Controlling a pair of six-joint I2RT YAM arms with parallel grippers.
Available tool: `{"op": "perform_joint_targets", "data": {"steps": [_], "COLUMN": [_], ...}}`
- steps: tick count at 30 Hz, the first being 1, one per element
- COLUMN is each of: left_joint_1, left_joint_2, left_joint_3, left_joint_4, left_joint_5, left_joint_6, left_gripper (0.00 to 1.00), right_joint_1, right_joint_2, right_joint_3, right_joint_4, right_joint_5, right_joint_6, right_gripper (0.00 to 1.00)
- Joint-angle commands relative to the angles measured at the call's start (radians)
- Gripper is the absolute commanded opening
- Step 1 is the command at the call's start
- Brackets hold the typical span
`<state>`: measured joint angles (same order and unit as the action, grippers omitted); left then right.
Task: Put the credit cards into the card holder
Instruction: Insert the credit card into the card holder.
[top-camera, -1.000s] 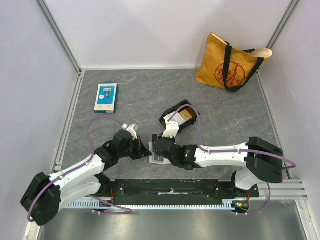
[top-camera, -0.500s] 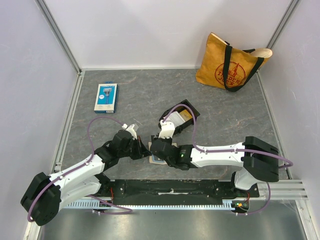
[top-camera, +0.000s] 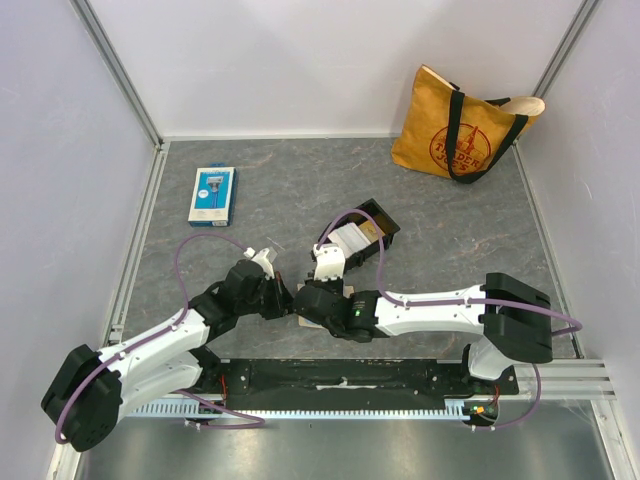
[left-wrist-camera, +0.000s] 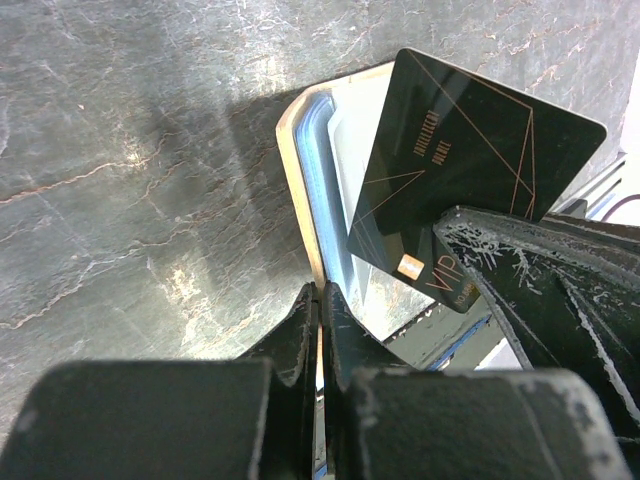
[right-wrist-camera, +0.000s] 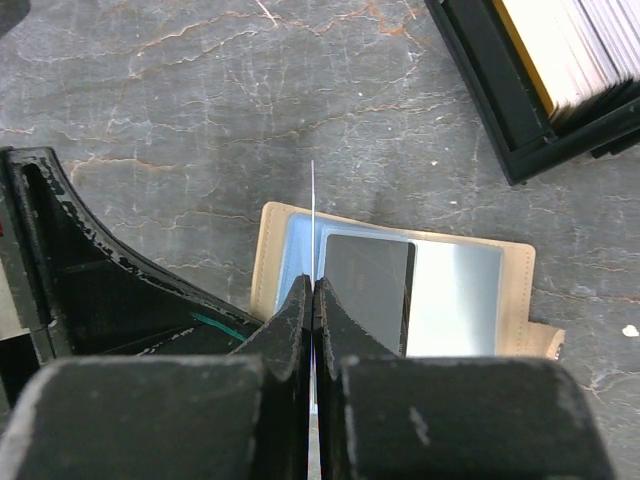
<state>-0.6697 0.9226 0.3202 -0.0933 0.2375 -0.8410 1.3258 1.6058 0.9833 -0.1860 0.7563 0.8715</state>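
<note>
— Where's the card holder (right-wrist-camera: 520, 300)?
— Flat and open on the worktop (right-wrist-camera: 150, 80), near the black tray (right-wrist-camera: 480, 100). The left claw (left-wrist-camera: 320, 300) is pinched on its rim.
— And the right claw (right-wrist-camera: 313, 295)?
— Clamped on a dark card (left-wrist-camera: 450, 160), tilted above the holder's pockets.

Overhead camera plus two wrist cameras.
Top view looks down on the table (top-camera: 450, 200) from its near edge; wrist views look down close-up from opposite sides, sharing the card holder (left-wrist-camera: 300, 170).

A lab robot cell: white panel walls (top-camera: 300, 60), aluminium frame rails (top-camera: 135, 240).
</note>
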Motion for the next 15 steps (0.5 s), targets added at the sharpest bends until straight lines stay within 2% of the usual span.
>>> {"op": "perform_joint_targets", "data": {"steps": [1,15], "left_joint_1": [-0.004,-0.002], "left_joint_2": [-0.011,-0.014], "left_joint_3": [0.0,-0.001], "left_joint_4": [0.043,0.026], "left_joint_5": [-0.003,-0.014], "left_joint_6": [-0.024,-0.012], "left_gripper": [0.02,0.02], "right_joint_1": [0.007,0.007], "right_joint_2": [-0.013,-0.049], "right_joint_3": [0.043,0.043], "right_joint_4": [-0.055,-0.179], "right_joint_5": [0.08,0.14], "right_joint_6": [0.001,0.023], "right_gripper": [0.0,0.0]}}
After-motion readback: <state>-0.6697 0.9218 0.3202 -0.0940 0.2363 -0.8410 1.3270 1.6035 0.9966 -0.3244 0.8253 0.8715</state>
